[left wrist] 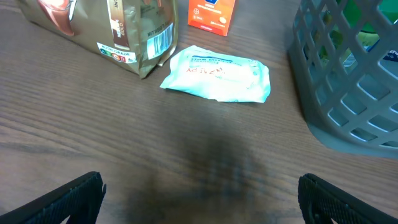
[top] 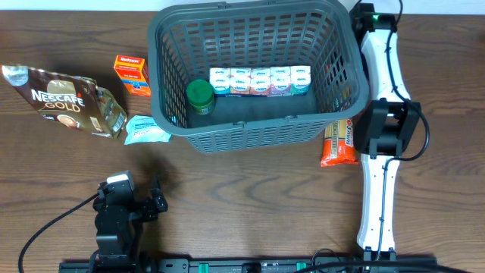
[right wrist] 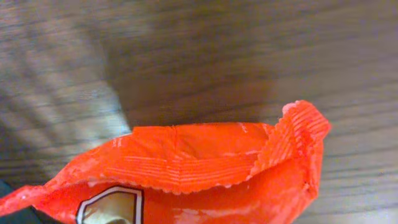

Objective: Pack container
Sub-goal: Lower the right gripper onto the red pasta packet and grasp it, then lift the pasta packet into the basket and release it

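The dark grey slatted basket [top: 250, 133] stands at the top middle and holds a green-lidded jar [top: 200, 96] and a row of small cartons [top: 260, 80]; its corner shows in the left wrist view [left wrist: 348, 93]. An orange bag [top: 339, 142] lies just right of the basket. It fills the lower part of the right wrist view [right wrist: 205, 180] and hides the fingers. My right gripper [top: 370, 135] is at the bag's back part and looks shut on it. My left gripper [top: 144, 199] [left wrist: 200, 199] is open and empty over bare table, well short of a light blue packet [left wrist: 217, 73].
A Nescafe Gold coffee bag [top: 64, 100] [left wrist: 106, 25], an orange box [top: 132, 73] [left wrist: 211, 14] and the light blue packet [top: 145, 130] lie left of the basket. The right arm [top: 379, 189] runs down the right side.
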Action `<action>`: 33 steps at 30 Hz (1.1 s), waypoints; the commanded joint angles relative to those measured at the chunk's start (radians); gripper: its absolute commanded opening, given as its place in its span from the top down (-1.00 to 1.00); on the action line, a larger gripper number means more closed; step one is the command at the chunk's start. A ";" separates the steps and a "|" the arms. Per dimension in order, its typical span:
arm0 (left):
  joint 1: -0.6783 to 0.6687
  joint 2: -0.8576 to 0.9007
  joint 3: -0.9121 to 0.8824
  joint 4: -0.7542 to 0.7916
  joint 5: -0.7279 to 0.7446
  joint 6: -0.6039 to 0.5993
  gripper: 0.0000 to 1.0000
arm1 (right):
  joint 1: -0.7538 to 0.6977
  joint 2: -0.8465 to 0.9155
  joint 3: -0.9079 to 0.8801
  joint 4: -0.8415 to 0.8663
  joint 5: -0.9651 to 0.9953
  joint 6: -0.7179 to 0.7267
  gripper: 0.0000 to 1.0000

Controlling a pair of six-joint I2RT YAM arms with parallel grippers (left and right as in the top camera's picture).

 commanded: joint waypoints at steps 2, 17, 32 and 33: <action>0.005 -0.006 -0.013 0.001 -0.001 0.017 -0.97 | -0.076 -0.080 -0.019 -0.001 0.026 0.005 0.97; 0.005 -0.006 -0.013 0.001 -0.001 0.017 -0.97 | -0.154 -0.474 -0.019 0.129 0.026 0.000 0.97; 0.005 -0.006 -0.013 0.002 -0.001 0.017 -0.97 | -0.066 -0.948 -0.019 0.407 -0.197 -0.088 0.97; 0.005 -0.006 -0.013 0.001 -0.001 0.017 -0.97 | -0.053 -0.966 -0.019 0.432 -0.215 -0.101 0.97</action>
